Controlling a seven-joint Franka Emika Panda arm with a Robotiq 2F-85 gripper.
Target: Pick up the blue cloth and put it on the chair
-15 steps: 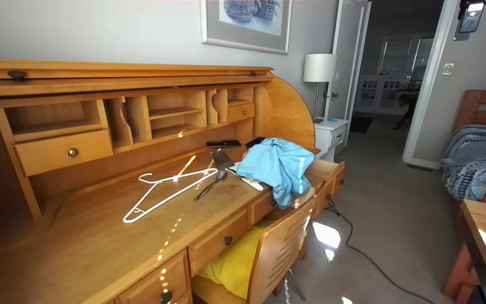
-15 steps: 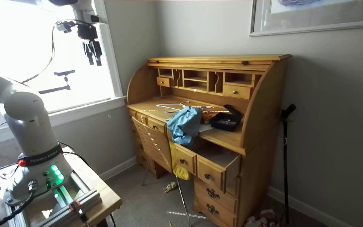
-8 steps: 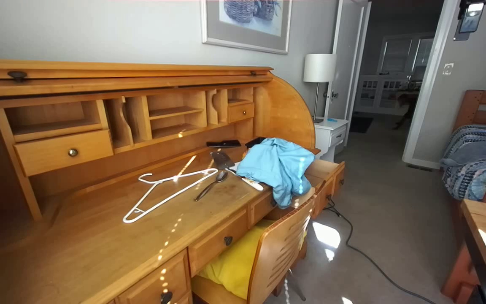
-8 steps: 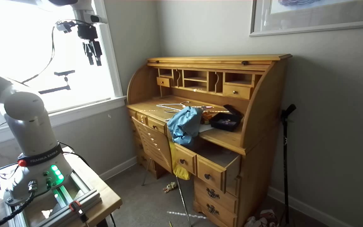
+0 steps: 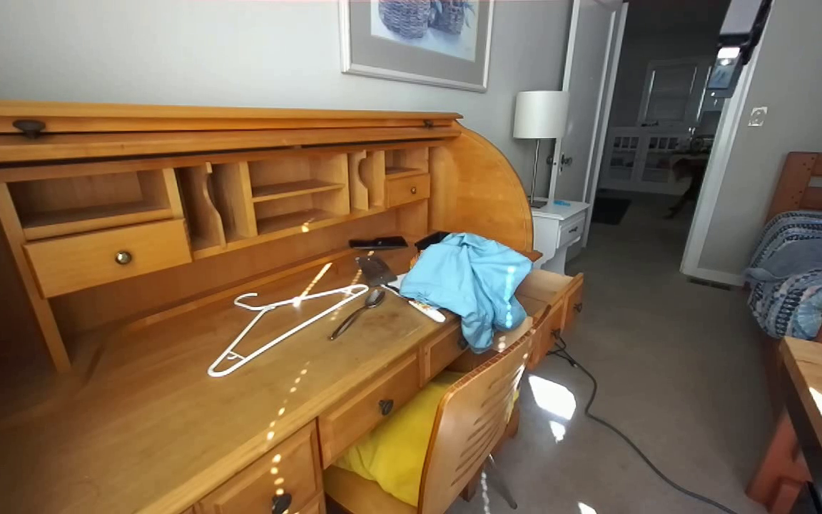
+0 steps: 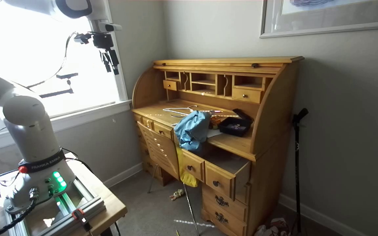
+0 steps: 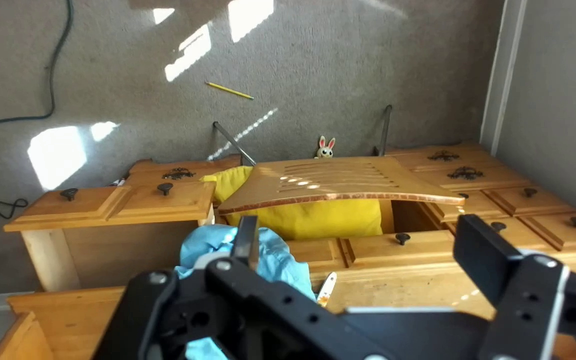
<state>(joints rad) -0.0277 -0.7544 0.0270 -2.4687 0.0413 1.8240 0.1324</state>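
Observation:
The crumpled blue cloth (image 5: 468, 278) lies on the right part of the desk, and part of it hangs over the front edge by the chair back. It also shows in an exterior view (image 6: 192, 128) and, partly hidden behind a finger, in the wrist view (image 7: 283, 262). The wooden chair (image 5: 475, 414) stands pushed in at the desk with a yellow cushion (image 5: 393, 446) on its seat; its back (image 7: 338, 180) shows in the wrist view. My gripper (image 6: 112, 70) is high in front of the window, well away from the cloth. In the wrist view my gripper (image 7: 365, 245) is open and empty.
The roll-top desk (image 5: 204, 421) holds a white hanger (image 5: 286, 328), a spoon (image 5: 357, 314), a spatula (image 5: 375, 271) and an open black box (image 6: 235, 127). A drawer (image 6: 220, 178) beside the chair stands pulled out. A cable (image 5: 625, 435) lies on the floor.
My arm has moved toward the desk: the gripper has shifted right and slightly down in an exterior view and is tilted a little. The cloth and chair have not moved.

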